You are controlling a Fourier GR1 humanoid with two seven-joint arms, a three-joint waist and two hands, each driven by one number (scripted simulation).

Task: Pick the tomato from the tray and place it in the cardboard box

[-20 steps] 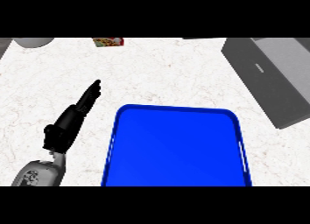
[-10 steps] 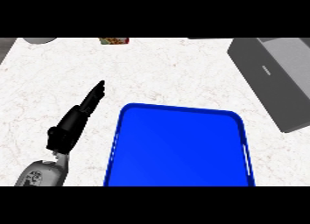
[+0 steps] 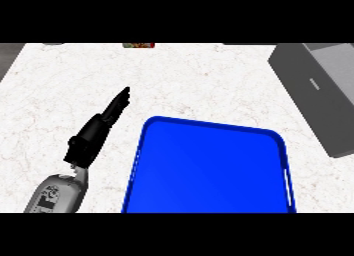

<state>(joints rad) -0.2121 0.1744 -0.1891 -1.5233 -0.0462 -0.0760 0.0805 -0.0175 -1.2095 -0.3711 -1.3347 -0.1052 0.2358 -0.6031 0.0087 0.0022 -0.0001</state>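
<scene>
Tomato is named by the task, yet no tomato can be made out on the blue tray (image 3: 209,170) or elsewhere on the table (image 3: 195,80); where it lies cannot be told from the head view. The tray is seen at about 6 o'clock, a rounded rectangle with a raised rim, its near end cut off by the lower edge of the view and its blue floor only partly shown. A grey box (image 3: 331,95) with an open top is seen at about 2 o'clock, well apart from the tray and partly cut off by the right edge; its colour is grey rather than cardboard brown. A small red and green object (image 3: 138,45) is seen at 12 o'clock at the far edge of the white marbled table, too small to be identified.

The left hand (image 3: 99,131) is seen at about 9 o'clock, just beside the tray's left rim but not touching it. Its fingers are held straight and pressed together, pointed toward 1 o'clock, and nothing is held in them. The grey forearm (image 3: 58,192) enters from the lower left. The right hand is not shown in the view.
</scene>
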